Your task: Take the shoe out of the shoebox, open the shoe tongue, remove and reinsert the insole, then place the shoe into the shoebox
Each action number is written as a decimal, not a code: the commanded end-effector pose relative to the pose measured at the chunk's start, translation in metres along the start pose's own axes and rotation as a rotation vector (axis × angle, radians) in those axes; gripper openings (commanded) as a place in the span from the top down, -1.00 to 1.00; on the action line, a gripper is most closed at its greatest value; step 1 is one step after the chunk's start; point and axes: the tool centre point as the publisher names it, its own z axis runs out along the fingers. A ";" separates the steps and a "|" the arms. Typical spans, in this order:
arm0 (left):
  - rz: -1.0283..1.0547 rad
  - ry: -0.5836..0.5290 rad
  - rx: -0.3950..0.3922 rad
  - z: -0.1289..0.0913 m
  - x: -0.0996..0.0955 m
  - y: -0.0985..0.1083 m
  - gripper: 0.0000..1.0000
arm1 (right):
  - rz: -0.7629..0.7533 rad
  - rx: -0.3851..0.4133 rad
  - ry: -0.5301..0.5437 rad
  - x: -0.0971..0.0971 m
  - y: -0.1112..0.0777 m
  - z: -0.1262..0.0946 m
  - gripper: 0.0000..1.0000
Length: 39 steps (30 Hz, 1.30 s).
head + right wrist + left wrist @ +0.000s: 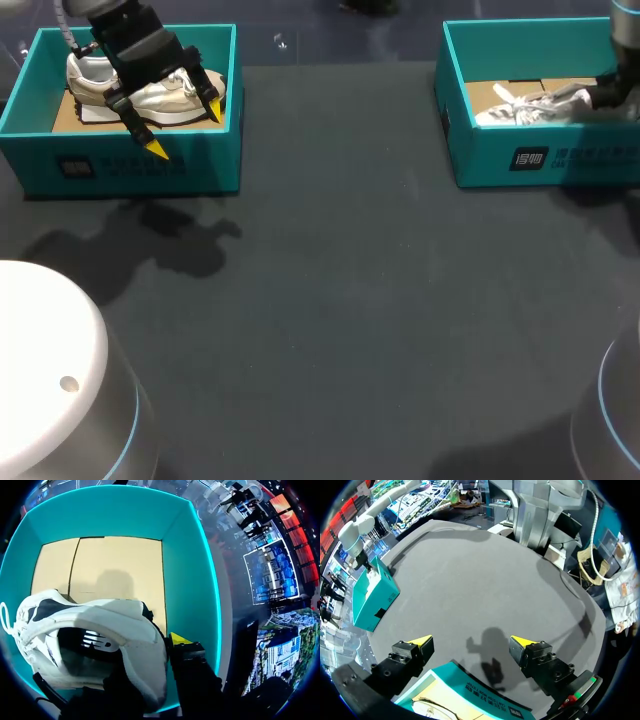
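Two teal shoeboxes stand at the table's far side. The left shoebox holds a beige and white shoe. Just above it hangs my left gripper, open with nothing between its fingers; in the left wrist view the left gripper hovers over that box's near wall. The right shoebox holds a white shoe. My right gripper is down inside this box. In the right wrist view the right gripper is shut on the white shoe's collar wall, one finger inside and one yellow-tipped finger outside.
The dark grey table lies bare between and in front of the boxes. My arms' white bases rise at the near corners. The right shoebox's cardboard floor shows ahead of the shoe.
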 end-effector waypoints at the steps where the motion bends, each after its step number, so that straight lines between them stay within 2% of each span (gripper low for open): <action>1: 0.001 0.000 -0.002 0.000 0.001 0.000 -1.00 | 0.001 0.008 0.007 0.000 0.003 0.007 1.00; 22: 0.001 0.000 -0.002 0.000 0.001 0.000 -1.00 | -0.038 0.042 0.068 0.008 -0.002 0.035 1.00; 34: 0.001 0.000 -0.002 0.000 0.001 0.000 -1.00 | -0.033 0.050 0.085 0.009 -0.006 0.034 0.41; 39: 0.001 0.000 -0.002 0.000 0.001 0.000 -1.00 | -0.031 0.053 0.090 0.010 -0.007 0.033 0.27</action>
